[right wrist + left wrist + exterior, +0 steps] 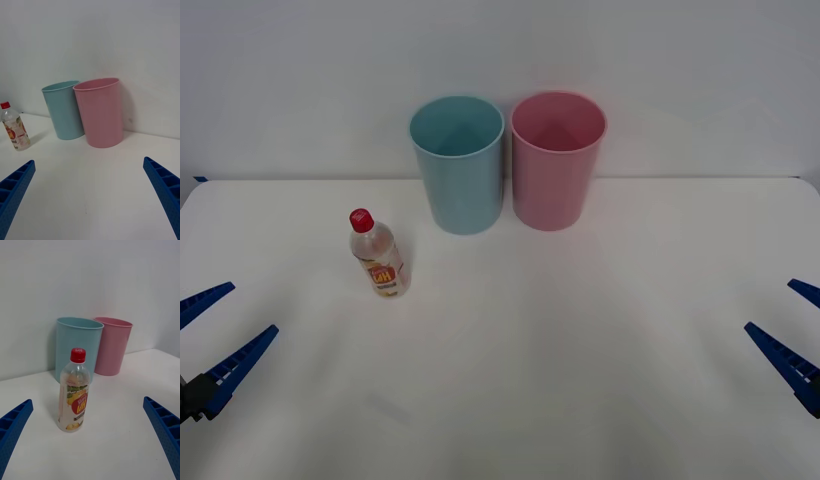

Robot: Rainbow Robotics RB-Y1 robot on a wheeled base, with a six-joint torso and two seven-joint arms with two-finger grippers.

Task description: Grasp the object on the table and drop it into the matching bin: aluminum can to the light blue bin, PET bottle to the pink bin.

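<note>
A small clear PET bottle [377, 255] [14, 127] [74, 391] with a red cap and orange-yellow label stands upright on the white table [560, 340], left of centre. Behind it the light blue bin [459, 164] [64, 109] [78, 348] and the pink bin [556, 159] [100, 111] [111, 345] stand side by side against the wall, pink to the right. My left gripper [210, 335] [88, 440] is open at the table's near left, facing the bottle from a distance. My right gripper [792, 330] [88, 198] is open at the near right, holding nothing.
A plain white wall rises just behind the bins. The tabletop's far edge runs along that wall, and a wide stretch of bare white surface lies between the two grippers.
</note>
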